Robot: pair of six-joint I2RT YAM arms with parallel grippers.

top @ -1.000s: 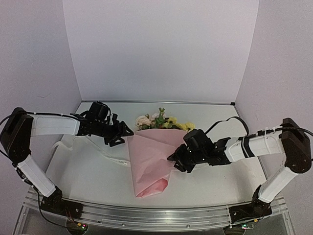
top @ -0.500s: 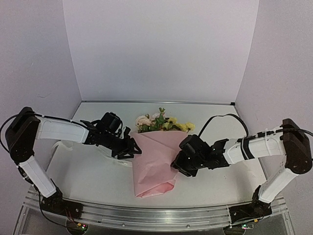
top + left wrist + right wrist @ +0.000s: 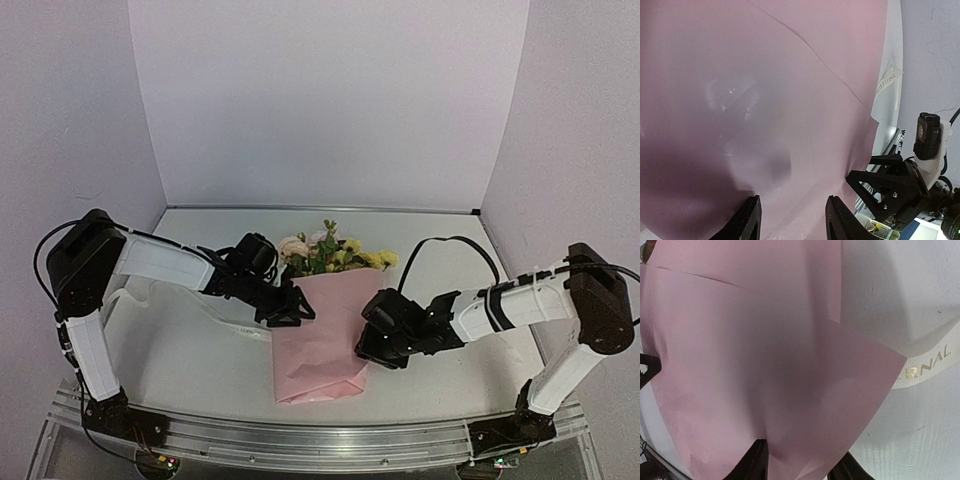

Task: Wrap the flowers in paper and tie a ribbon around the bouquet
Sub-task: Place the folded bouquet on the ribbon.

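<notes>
Reading ribbon (image 3: 925, 367): gold "RNAL" here; left wrist shows "ETERNAL".
Blocking: pink paper (image 3: 318, 335) covers the rest.
Grippers: left gripper (image 3: 792, 202), right gripper (image 3: 800, 452) fingers apart; grip untellable.

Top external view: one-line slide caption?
Pink paper wrapped around the flowers, left gripper and right gripper at its opposite edges.

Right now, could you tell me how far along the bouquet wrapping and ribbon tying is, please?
Done: the paper is folded over the flowers, blooms poking out the far end. In hand: the left gripper and right gripper, jaws apart, sit against its sides. Left: the ribbon lies flat, partly under the paper, untied.
</notes>
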